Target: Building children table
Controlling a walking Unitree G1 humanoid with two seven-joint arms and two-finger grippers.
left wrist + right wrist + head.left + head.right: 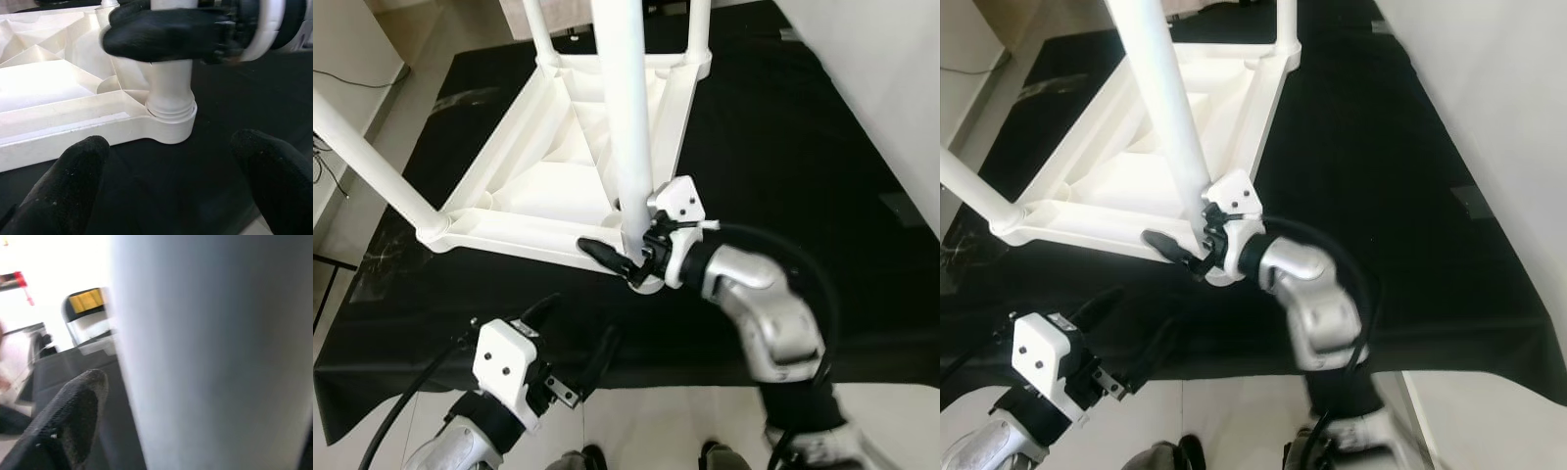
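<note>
Down at the near edge, the left hand (pixel 576 338) hovers low over the black cloth (pixel 783 147), its two black fingers (pixel 68 186) spread wide with nothing between them, pointed at the near corner of the job. Just beyond it, there's the work: the white children's table (pixel 548 186) lies upside down on the cloth, ribbed underside facing up. At its near corner, the right hand (pixel 622 257) comes in from the right and is open around the near leg (pixel 628 117) just above the socket (pixel 171 120), one black finger (pixel 161 34) reaching across the front of the white tube. The leg stands upright in that round corner socket, collar seated against the rim. From the right wrist, the tube looms huge and pale beside the finger (pixel 73 421), with a gap between them. Out to the left, a second leg (pixel 367 162) rises from the left corner and slants away to the left. Farther back, two more legs (pixel 540 29) stand at the far corners. Beyond the cloth on the left, pale floor (pixel 362 201) shows.
</note>
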